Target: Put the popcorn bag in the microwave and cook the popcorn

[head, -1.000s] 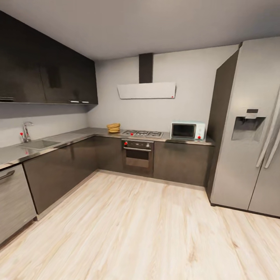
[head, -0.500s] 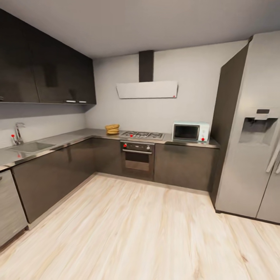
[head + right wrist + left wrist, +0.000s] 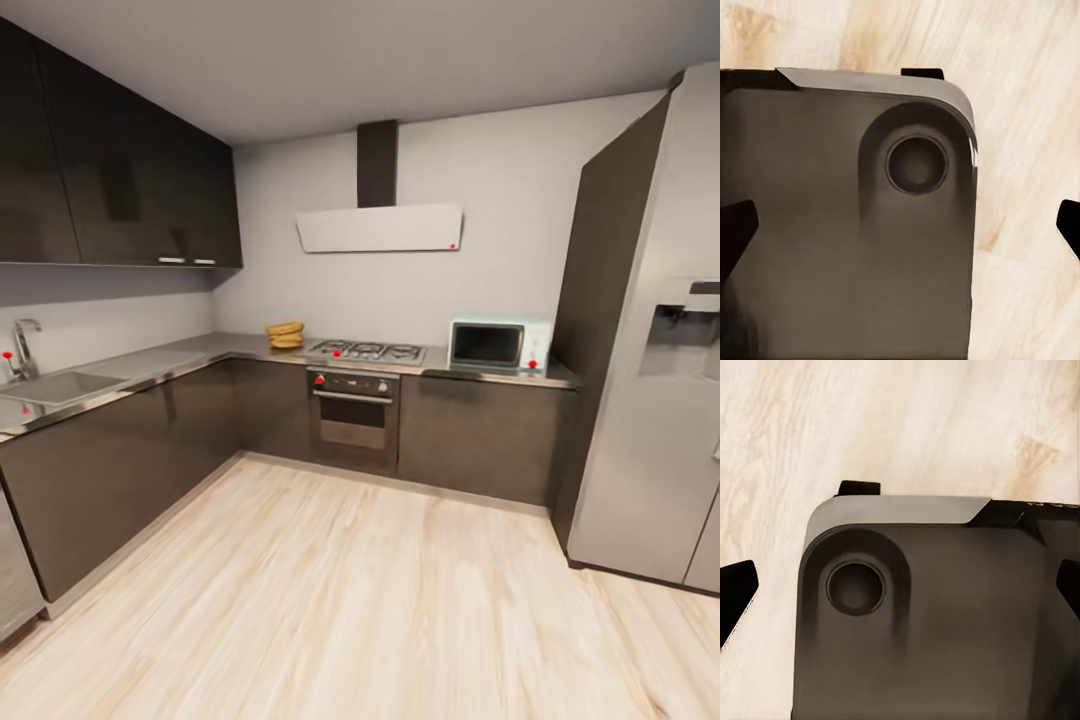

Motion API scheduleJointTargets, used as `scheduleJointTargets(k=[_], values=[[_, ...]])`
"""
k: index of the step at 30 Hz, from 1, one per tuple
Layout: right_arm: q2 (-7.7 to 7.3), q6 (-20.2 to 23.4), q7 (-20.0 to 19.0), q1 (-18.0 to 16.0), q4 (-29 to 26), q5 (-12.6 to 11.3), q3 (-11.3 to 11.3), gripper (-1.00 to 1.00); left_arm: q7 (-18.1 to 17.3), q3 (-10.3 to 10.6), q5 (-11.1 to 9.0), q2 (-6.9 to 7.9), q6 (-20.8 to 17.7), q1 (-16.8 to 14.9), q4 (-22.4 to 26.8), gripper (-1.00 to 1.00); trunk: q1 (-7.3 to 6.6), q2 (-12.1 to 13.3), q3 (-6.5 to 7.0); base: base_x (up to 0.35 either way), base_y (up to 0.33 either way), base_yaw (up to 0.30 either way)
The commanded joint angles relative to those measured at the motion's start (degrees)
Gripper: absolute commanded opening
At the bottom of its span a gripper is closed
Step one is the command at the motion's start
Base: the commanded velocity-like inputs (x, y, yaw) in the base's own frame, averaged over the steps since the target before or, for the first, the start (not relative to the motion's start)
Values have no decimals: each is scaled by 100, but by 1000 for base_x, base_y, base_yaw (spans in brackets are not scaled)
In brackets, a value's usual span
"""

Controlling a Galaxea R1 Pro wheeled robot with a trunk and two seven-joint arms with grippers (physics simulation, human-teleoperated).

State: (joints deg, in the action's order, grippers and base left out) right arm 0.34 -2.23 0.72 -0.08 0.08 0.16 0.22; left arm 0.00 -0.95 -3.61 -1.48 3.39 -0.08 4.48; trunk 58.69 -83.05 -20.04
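One popcorn bag (image 3: 285, 335), tan-orange and squat, sits on the steel desk (image 3: 190, 353) at the far corner of the kitchen, against the back wall and just beside the gas hob (image 3: 366, 351). One microwave (image 3: 499, 345), pale mint-blue with a dark glass door that stands closed, rests on the same desk on the other side of the hob, well apart from the bag and near the tall silver fridge (image 3: 660, 350). Under the hob is one dark built-in oven (image 3: 353, 415); above it hangs one white extractor hood (image 3: 380, 229). One sink (image 3: 55, 386) with one tap (image 3: 20, 345) lies along the left run of the desk, beneath dark wall cabinets (image 3: 110, 175). Light wood floor (image 3: 340, 590) spreads in front.

In each wrist view, dark tips of the left claw (image 3: 900, 592) and the right claw (image 3: 904, 232) show at the edges, set wide apart and holding nothing, above the robot's dark base (image 3: 937, 622) and the floor.
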Motion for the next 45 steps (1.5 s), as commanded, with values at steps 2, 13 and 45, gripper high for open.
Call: scheduleJointTargets(k=[2, 13, 45], values=[[-2, -29, 8, -1, 1, 1, 9, 100, 3, -6, -40, -1, 14, -1, 0, 100, 4, -3, -5, 321, 0, 0], [-9, -111, 8, -1, 1, -8, -5, 100, 18, -13, -34, -5, 26, -1, 6, 100, 4, -3, -5, 321, 0, -64], [-26, -111, 8, -1, 1, -25, -25, 100, 19, -28, -17, -10, 74, -1, 35, 100, 4, -3, -5, 37, 0, -240]])
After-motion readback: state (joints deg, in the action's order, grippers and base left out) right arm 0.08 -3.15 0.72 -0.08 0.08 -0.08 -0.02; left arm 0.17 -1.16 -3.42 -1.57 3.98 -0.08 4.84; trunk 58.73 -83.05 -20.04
